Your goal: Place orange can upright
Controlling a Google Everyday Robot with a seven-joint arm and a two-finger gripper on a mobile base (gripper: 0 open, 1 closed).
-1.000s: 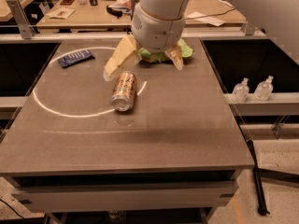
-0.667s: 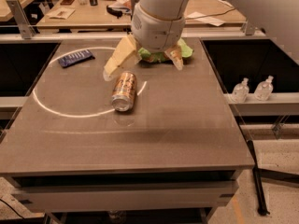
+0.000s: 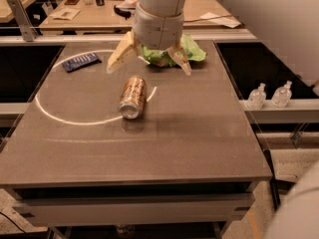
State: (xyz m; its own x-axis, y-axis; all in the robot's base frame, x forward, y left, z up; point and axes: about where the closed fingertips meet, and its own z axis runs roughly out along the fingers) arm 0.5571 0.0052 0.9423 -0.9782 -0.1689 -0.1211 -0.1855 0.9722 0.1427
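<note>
Leftward first: noted a dark blue packet (image 3: 81, 61) lying flat, up and well to the left of the orange can (image 3: 132, 97); judged it a bystander, set apart from the work. Traced a white circle (image 3: 89, 123) on the table (image 3: 209, 143), sweeping out left of the can and running under it. Found the can itself on its side across the right arc of that ring, silver end turned toward the camera, copper flank up, touched by nothing; reckoned it would have to be gripped across the flank and tipped onto its base, a step not yet begun.

Just behind and above the can, saw the gripper (image 3: 149, 69) hanging over the table, splayed wide, with pale fingers (image 3: 121, 54) flared to either side of the can's far end and apart from it; read that spread as readiness to straddle the body. Followed the thick white arm (image 3: 158, 14) up out of view, pointed almost straight down, set slightly beyond the can rather than squarely over it.

Right of the can, behind the claw, spotted a crumpled green bag (image 3: 194, 51); farther right, off the table, two small clear bottles (image 3: 256, 96) on a ledge.
</note>
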